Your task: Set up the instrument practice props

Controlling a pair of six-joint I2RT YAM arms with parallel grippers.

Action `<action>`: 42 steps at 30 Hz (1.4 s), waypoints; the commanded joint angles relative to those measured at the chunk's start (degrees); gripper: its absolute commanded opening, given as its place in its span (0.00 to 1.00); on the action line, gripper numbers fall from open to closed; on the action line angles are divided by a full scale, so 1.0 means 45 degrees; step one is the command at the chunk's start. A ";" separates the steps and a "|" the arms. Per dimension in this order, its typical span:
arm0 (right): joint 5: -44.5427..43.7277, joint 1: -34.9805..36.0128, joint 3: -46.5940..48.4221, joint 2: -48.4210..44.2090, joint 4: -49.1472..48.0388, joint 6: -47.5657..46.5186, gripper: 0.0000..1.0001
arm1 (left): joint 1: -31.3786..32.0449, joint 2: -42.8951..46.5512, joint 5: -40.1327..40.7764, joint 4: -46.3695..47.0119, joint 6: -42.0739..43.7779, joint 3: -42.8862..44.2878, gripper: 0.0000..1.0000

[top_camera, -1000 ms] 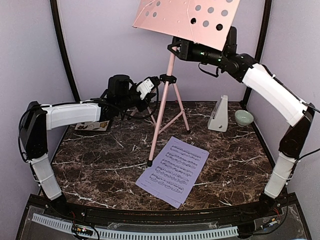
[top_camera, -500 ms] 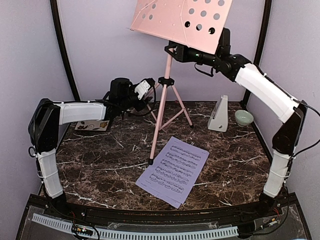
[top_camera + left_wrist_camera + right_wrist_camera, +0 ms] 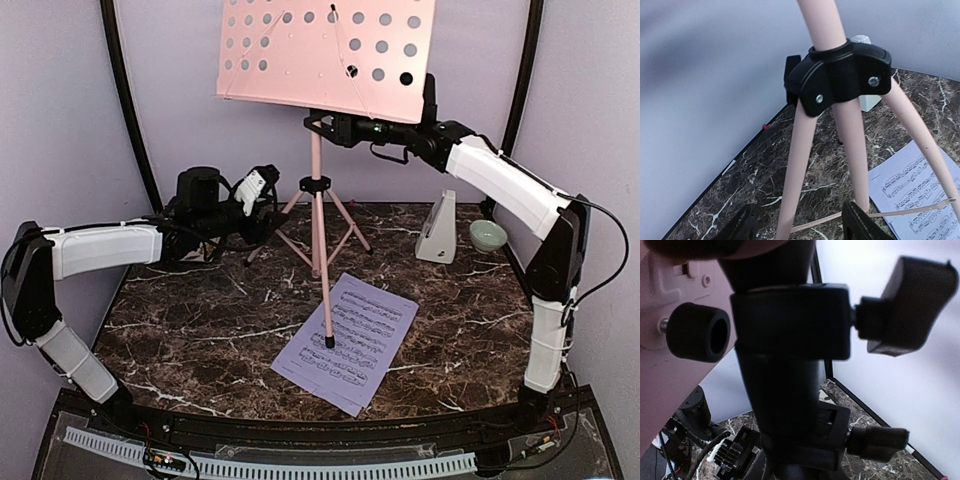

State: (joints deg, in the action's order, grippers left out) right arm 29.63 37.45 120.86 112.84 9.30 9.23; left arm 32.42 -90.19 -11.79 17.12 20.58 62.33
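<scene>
The music stand (image 3: 316,215) now stands upright at the middle of the table (image 3: 190,330), no longer leaning. One foot rests on the sheet-music pages (image 3: 360,335). The left gripper (image 3: 268,200) has let go, jaws apart. The right gripper (image 3: 340,128) stays clamped on the stand's head joint. We read only printed notation and no brand.

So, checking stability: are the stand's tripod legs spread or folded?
Spread: the music stand's tripod legs splay apart below the black collar.
</scene>
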 commanded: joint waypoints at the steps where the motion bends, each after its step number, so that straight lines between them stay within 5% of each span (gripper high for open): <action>1: 0.2343 -0.0032 0.0588 -0.1314 -0.5682 0.0100 0.00 | 0.0021 0.0646 -0.2014 -0.0654 -0.0650 -0.0264 0.59; 8: 0.3409 -0.0031 -0.0491 -0.1669 -0.6304 0.0342 0.00 | 0.0011 0.0100 -0.2686 -0.1015 -0.1013 0.0094 0.57; 20: 0.3527 0.0153 -0.3642 -0.2666 -0.7781 0.0824 0.03 | 0.0043 -0.0404 -0.2973 -0.0935 -0.1829 0.0135 0.28; 28: 0.1741 0.0157 -0.6840 -0.4474 -0.8196 0.0670 0.47 | 0.0276 -0.0069 -0.2705 -0.0163 -0.3046 -0.0340 0.02; 34: 0.0096 -0.0056 -0.9708 -0.6347 -0.7702 0.0924 0.71 | 0.0548 0.0228 -0.2307 -0.0011 -0.3308 -0.0896 0.00; 42: -0.1900 -0.0206 -1.3912 -0.8602 -0.7327 0.1835 0.84 | 0.0550 0.0502 -0.1891 0.0056 -0.3498 -0.1251 0.00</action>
State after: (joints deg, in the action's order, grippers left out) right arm 26.02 36.12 65.21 77.97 -22.11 15.14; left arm 35.86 -90.50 -23.62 18.59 13.74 58.11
